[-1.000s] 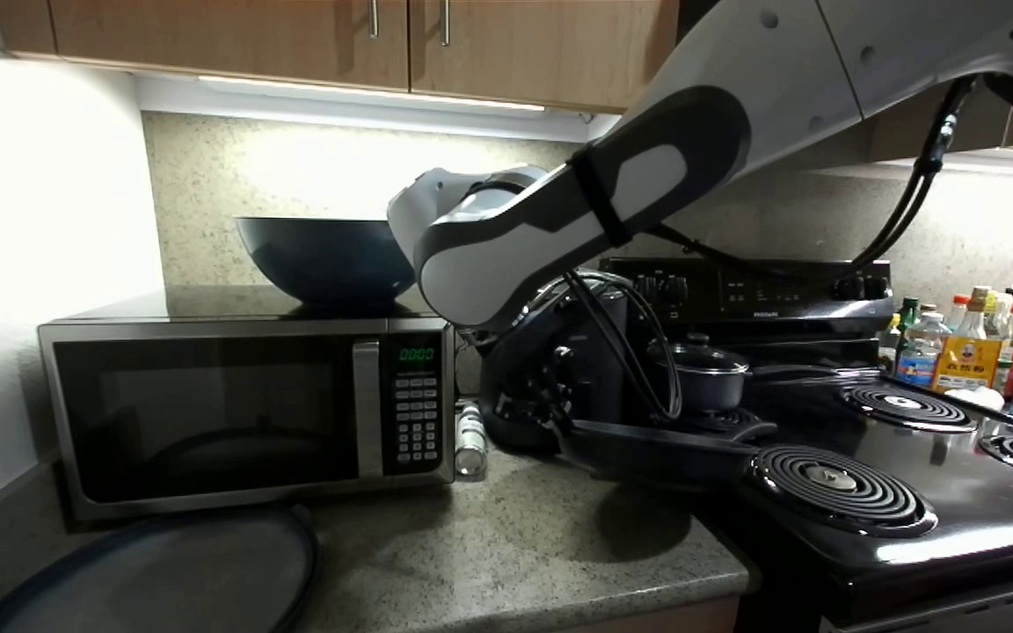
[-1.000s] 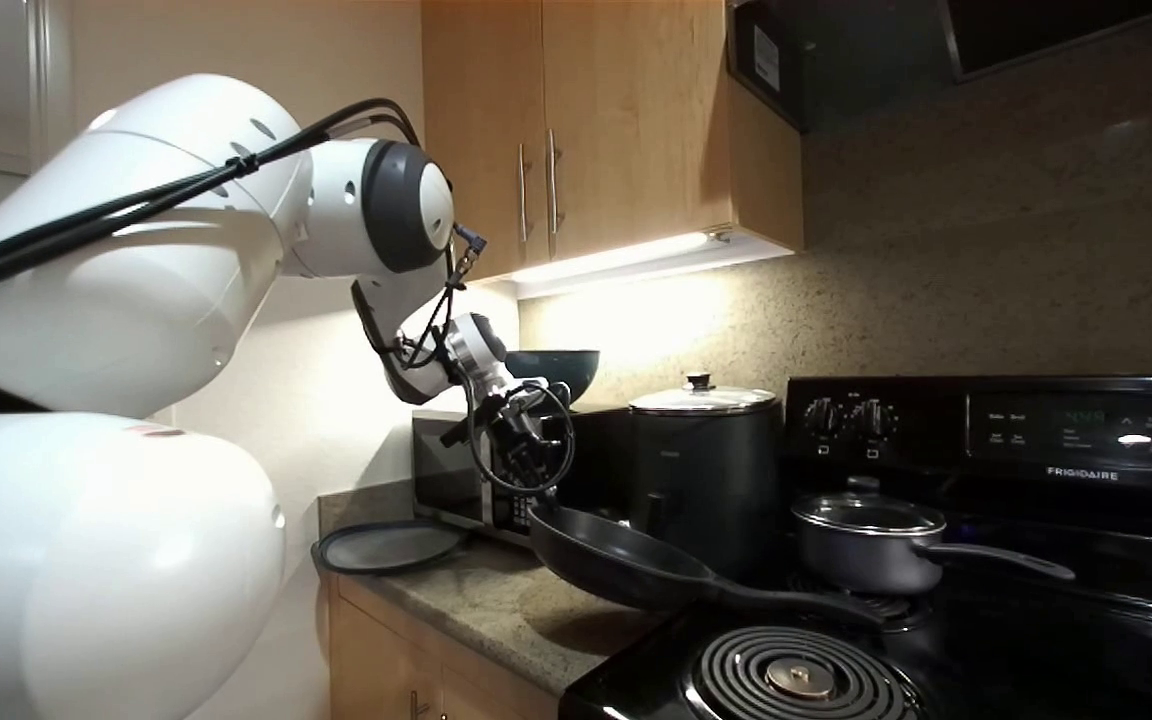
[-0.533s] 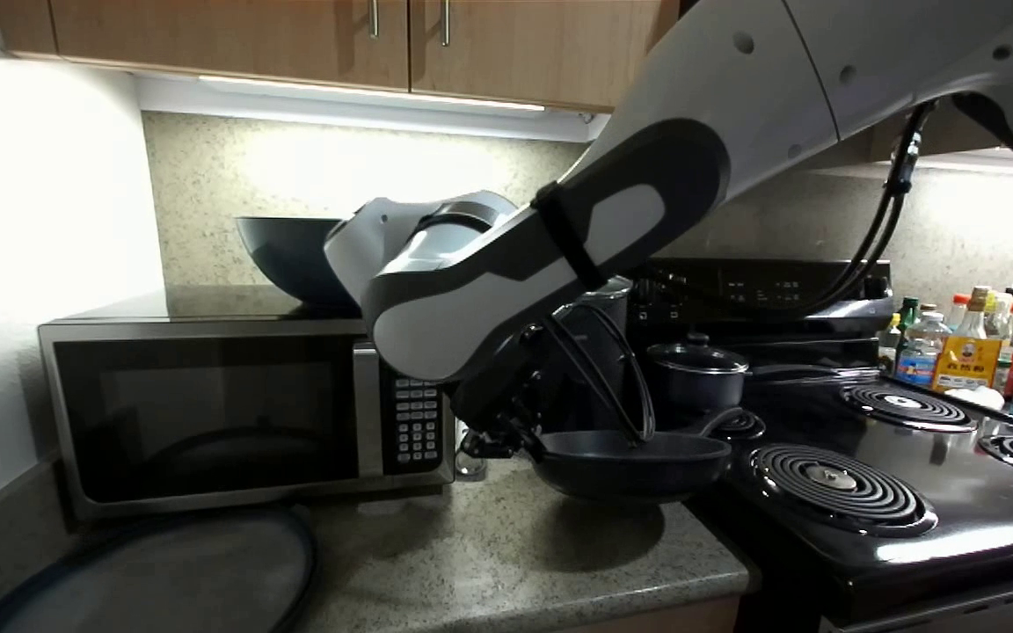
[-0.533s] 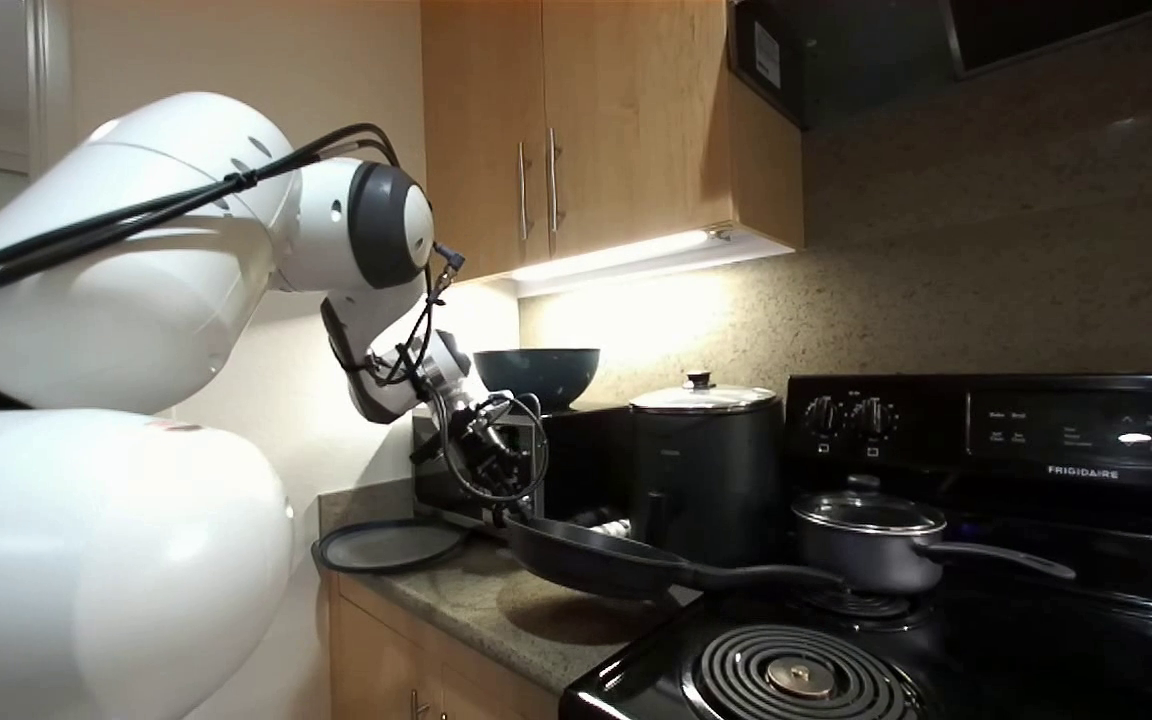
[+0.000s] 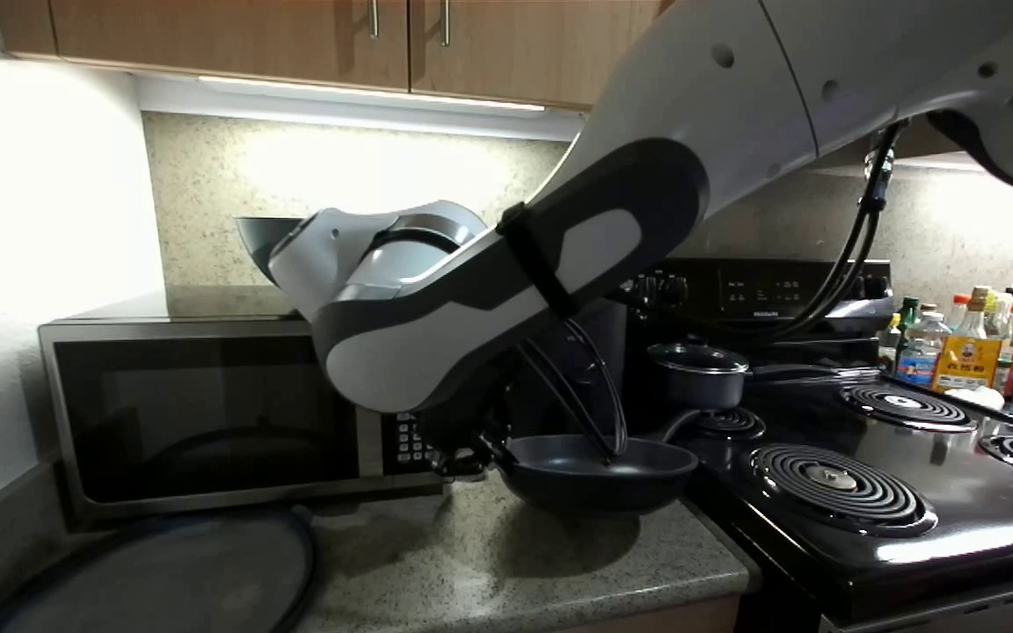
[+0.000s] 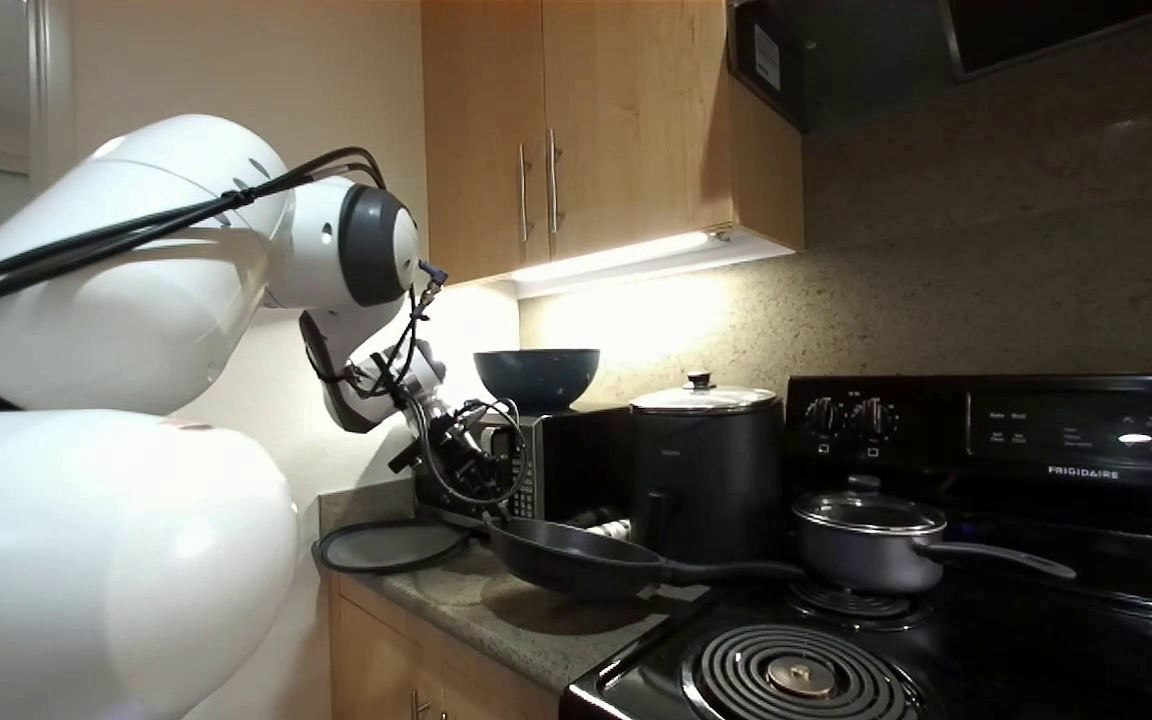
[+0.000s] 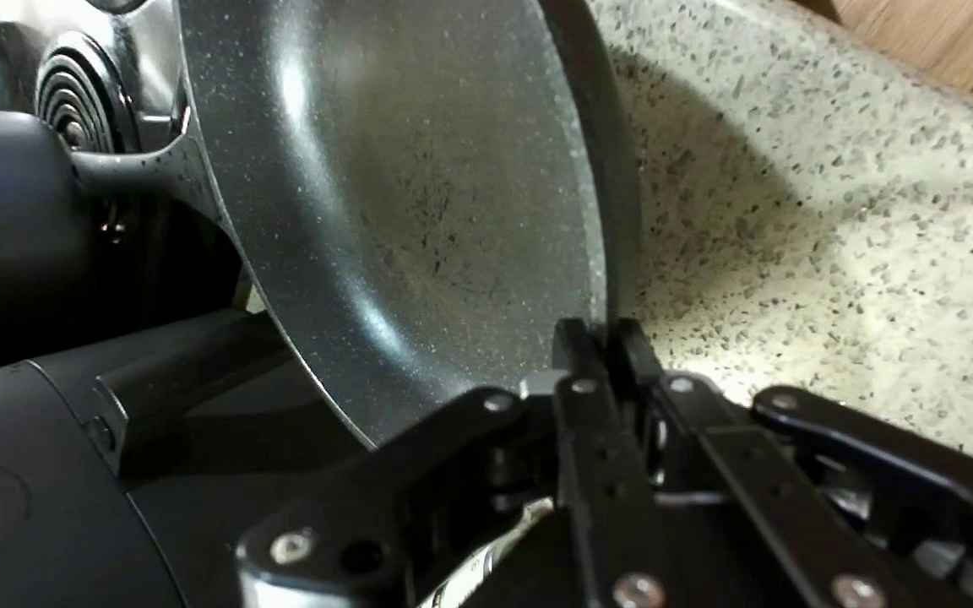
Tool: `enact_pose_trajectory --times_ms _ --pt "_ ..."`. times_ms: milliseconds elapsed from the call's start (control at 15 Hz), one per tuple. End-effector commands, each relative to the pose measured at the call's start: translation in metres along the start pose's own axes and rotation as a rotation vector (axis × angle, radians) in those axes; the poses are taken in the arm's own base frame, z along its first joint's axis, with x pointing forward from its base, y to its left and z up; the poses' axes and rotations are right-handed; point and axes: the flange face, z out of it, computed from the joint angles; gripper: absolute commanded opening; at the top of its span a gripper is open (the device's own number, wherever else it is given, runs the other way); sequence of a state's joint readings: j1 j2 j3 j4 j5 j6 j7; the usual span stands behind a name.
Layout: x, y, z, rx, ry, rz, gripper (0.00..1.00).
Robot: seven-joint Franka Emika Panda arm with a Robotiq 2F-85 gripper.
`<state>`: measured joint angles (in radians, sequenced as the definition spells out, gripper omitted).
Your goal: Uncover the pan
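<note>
The pan (image 6: 586, 572), dark and shallow, is held over the surface (image 5: 401, 571) beside the stove (image 6: 1026, 625), its inside plain to see in the wrist view and a shadow (image 5: 572, 547) beneath it. The tool (image 7: 601, 333) is pinched narrow onto its rim (image 7: 596, 219), the 2 fingers (image 7: 578, 359) on opposite sides; in an exterior view that grip sits at the pan's 10 o'clock while the handle (image 6: 736, 573) points to 3 o'clock. Whether the handle touches the stove I cannot tell. Outward from the pan in an exterior view, a burner (image 6: 801, 677) lies at 4 o'clock, a lidded grey saucepan (image 6: 866, 562) at 3, a tall black vessel (image 6: 706, 480) topped with a glass lid (image 6: 706, 402) at 2, and the microwave (image 6: 586, 462), carrying a deep dark bowl (image 6: 536, 378), at 12. A round flat disc (image 6: 391, 547) lies on the surface at 9 o'clock, and the white arm (image 6: 186, 250) extends from 10 o'clock.
</note>
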<state>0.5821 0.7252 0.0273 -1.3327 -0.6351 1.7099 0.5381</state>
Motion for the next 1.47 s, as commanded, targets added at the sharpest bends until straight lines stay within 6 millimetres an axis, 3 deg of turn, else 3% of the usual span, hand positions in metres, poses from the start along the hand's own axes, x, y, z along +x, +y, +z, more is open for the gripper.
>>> enact_pose_trajectory --times_ms 0,333,733,1267,1333,1400 --pt "0.001 -0.001 0.0 0.0 -0.001 0.0 0.08" --pt "0.002 -0.002 0.001 0.0 -0.002 -0.001 0.05" --pt "0.017 -0.045 0.021 0.073 0.023 0.02 0.05" --pt "0.028 -0.057 0.034 0.118 -0.022 0.021 0.05" --pt "0.028 -0.058 0.036 0.111 -0.033 0.015 0.33" --pt "0.028 -0.059 0.037 0.105 -0.037 0.013 0.34"
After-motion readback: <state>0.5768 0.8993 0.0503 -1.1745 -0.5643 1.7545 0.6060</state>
